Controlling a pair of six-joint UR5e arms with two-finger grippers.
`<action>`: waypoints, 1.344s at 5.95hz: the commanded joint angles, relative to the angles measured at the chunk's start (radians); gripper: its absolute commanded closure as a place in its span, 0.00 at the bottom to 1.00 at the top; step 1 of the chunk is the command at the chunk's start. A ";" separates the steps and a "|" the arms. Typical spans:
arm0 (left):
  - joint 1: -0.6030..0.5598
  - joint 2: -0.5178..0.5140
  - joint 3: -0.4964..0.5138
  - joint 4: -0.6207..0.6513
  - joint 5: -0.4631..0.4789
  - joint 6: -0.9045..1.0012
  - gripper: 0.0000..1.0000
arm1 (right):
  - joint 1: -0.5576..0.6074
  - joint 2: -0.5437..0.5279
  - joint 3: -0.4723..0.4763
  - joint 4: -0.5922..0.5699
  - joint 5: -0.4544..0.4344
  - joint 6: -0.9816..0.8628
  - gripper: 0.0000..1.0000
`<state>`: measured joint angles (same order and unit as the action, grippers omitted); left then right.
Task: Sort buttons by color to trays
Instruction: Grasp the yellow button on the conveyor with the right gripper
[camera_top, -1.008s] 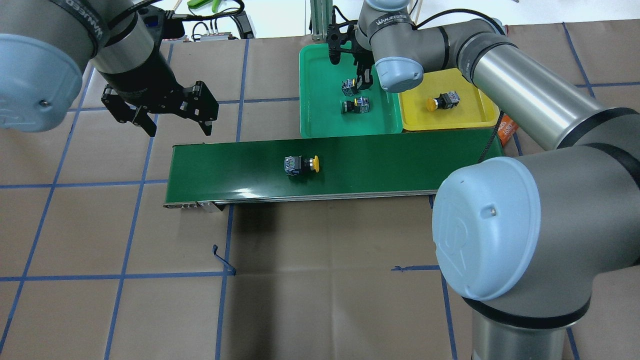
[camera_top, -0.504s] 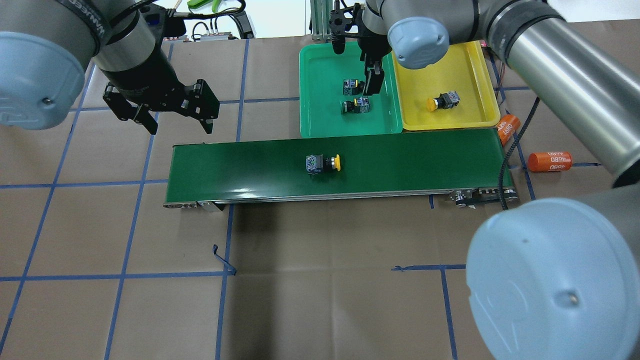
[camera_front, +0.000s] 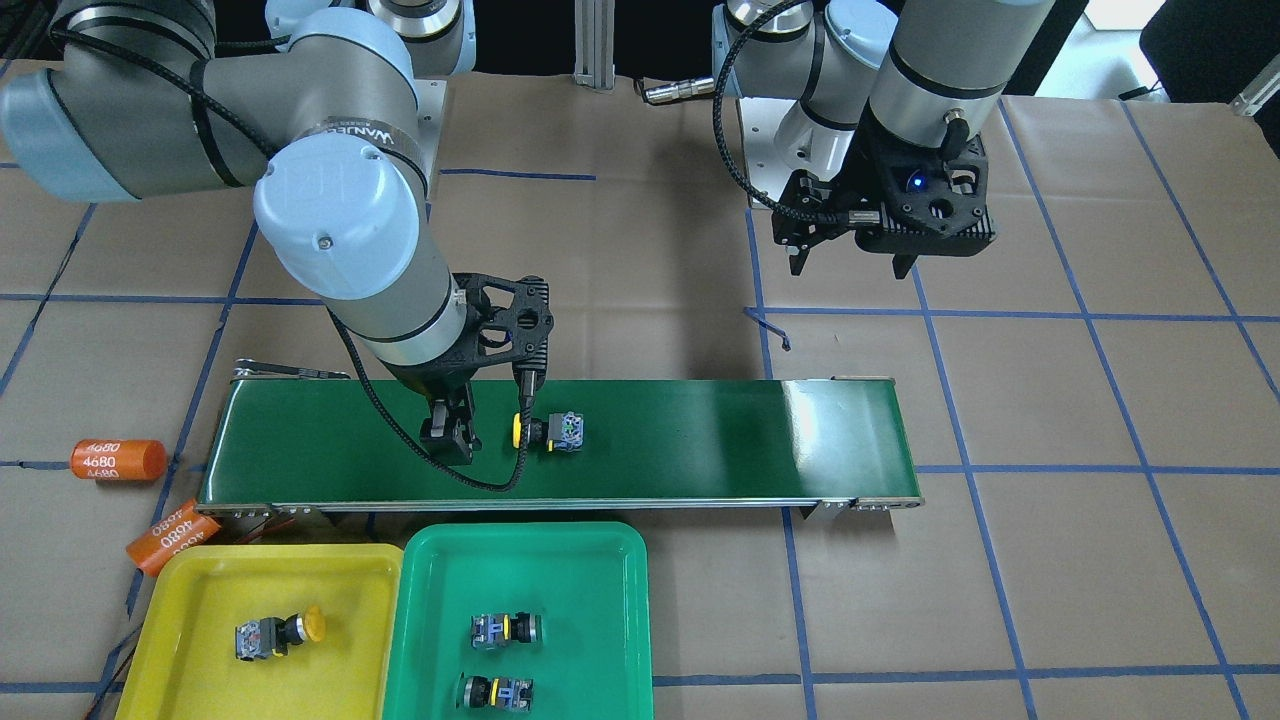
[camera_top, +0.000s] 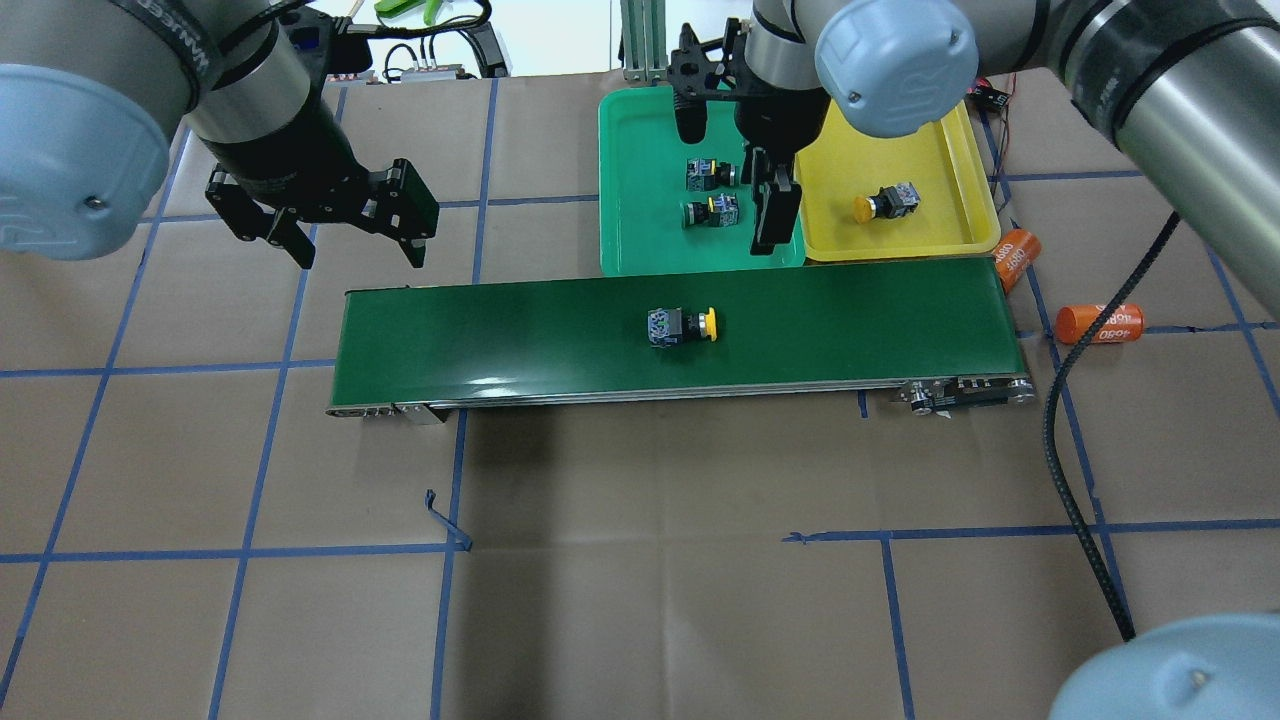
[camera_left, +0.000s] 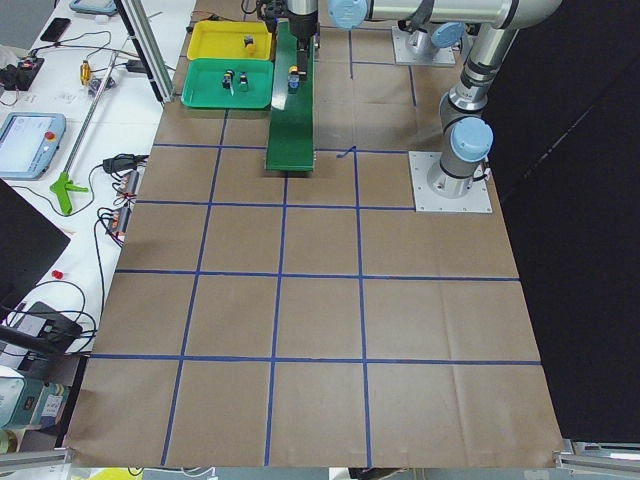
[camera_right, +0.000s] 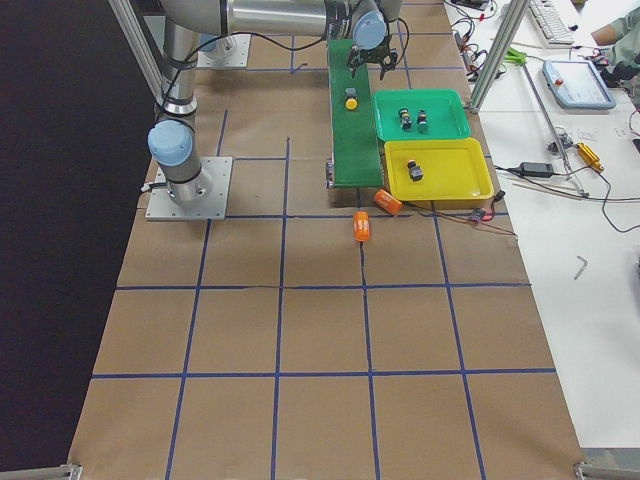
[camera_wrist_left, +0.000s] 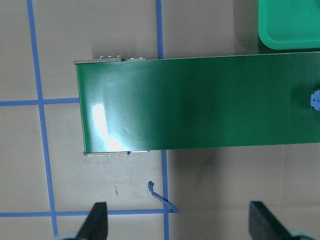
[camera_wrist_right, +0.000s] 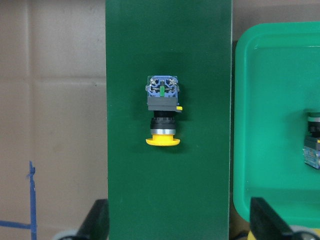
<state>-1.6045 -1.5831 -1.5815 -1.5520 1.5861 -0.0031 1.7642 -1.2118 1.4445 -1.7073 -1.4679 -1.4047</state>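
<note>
A yellow-capped button (camera_top: 682, 326) lies on its side on the conveyor belt (camera_top: 500, 335); it also shows in the front view (camera_front: 548, 431) and the right wrist view (camera_wrist_right: 162, 112). My right gripper (camera_front: 487, 425) is open and empty, hovering above the belt just beside this button's cap. The green tray (camera_top: 640, 230) holds two green buttons (camera_top: 710, 173) (camera_top: 712, 210). The yellow tray (camera_top: 940, 150) holds one yellow button (camera_top: 885, 203). My left gripper (camera_top: 355, 250) is open and empty, above the table by the belt's other end.
Two orange cylinders marked 4680 (camera_top: 1100, 322) (camera_top: 1013, 258) lie on the table past the belt's end near the yellow tray. A black cable hangs from the right arm over the belt (camera_front: 440, 470). An aluminium post (camera_top: 640, 40) stands behind the trays.
The yellow button on the belt has travelled toward the tray end. My right arm has swung from over the green tray toward the belt. The left arm has stayed still.
</note>
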 joint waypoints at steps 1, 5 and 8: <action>0.000 0.002 0.000 -0.002 0.002 0.000 0.02 | 0.006 0.000 0.200 -0.294 -0.003 0.000 0.00; 0.002 0.002 0.000 -0.002 0.002 0.000 0.02 | -0.058 -0.009 0.376 -0.460 -0.015 -0.013 0.00; 0.002 0.003 -0.006 -0.010 0.008 -0.001 0.02 | -0.091 -0.031 0.387 -0.459 -0.161 -0.065 0.78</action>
<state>-1.6030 -1.5802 -1.5886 -1.5600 1.5940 -0.0042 1.6800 -1.2292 1.8313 -2.1664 -1.5881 -1.4472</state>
